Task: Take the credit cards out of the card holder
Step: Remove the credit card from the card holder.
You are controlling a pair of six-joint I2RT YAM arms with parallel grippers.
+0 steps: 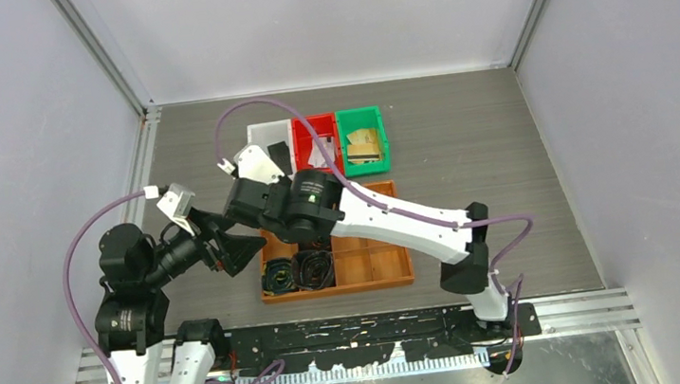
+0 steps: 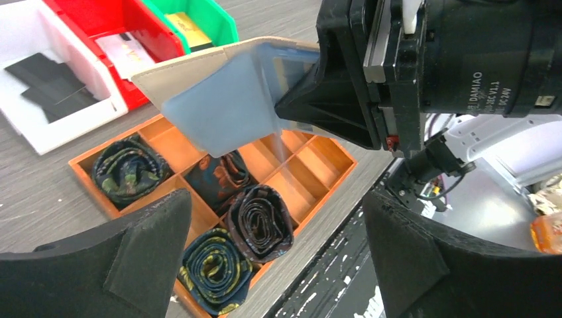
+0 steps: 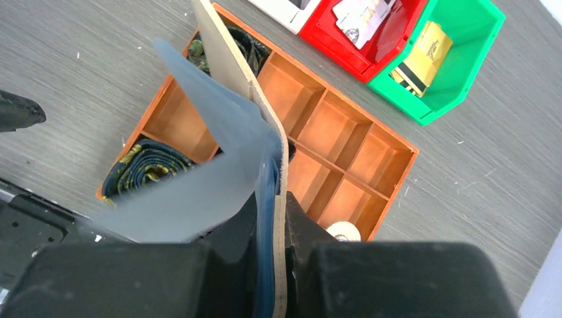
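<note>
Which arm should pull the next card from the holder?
Left. The right gripper is shut on the card holder, holding it above the wooden tray; the left gripper is open, empty, facing its pockets.

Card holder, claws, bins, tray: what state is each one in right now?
Card holder: held up off the table, open, pockets fanned out.
Right gripper: shut on the card holder's edge.
Left gripper: wide open, empty.
White bin: holds black cards.
Red bin: holds pale cards.
Green bin: holds gold cards.
Wooden tray: rolled neckties in some compartments.
</note>
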